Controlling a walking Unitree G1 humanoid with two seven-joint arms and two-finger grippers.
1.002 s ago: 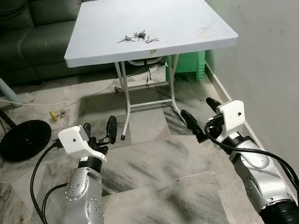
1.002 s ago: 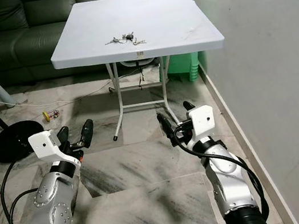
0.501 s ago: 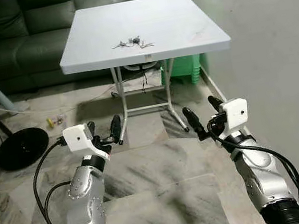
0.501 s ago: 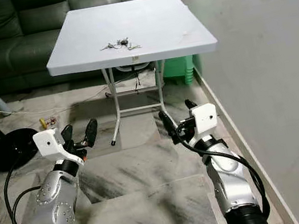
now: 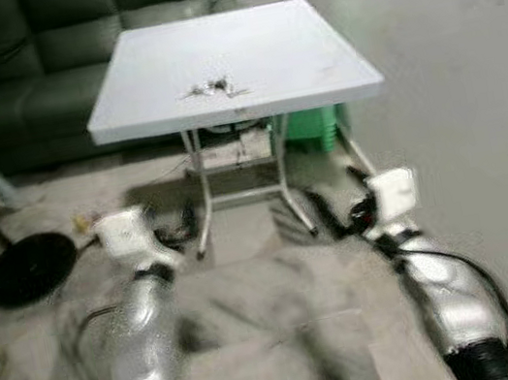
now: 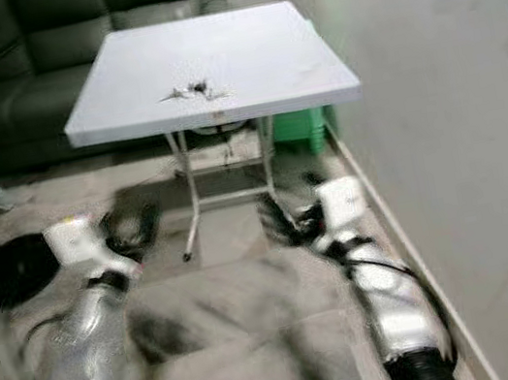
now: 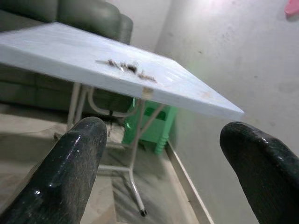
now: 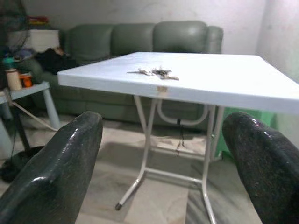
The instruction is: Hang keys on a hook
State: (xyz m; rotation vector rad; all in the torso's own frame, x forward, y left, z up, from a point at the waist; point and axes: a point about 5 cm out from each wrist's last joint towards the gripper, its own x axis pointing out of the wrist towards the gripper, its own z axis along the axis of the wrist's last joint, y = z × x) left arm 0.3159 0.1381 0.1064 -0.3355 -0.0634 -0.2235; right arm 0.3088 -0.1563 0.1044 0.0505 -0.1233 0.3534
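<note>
The keys (image 5: pixel 213 88) lie in a row across the near middle of the white bench (image 5: pixel 307 43), well ahead of the left pincer (image 7: pixel 163 154) and right pincer (image 8: pixel 161 154), both gaping empty, neither clearly nearer.

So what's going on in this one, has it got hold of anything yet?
Not yet. The keys lie in a small heap on the white folding table, near its front edge. Both arms are raised in front of the robot, short of the table, with the left gripper and right gripper open and empty. The head views are blurred, which suggests the robot is walking. A green sofa stands behind the table.
</note>
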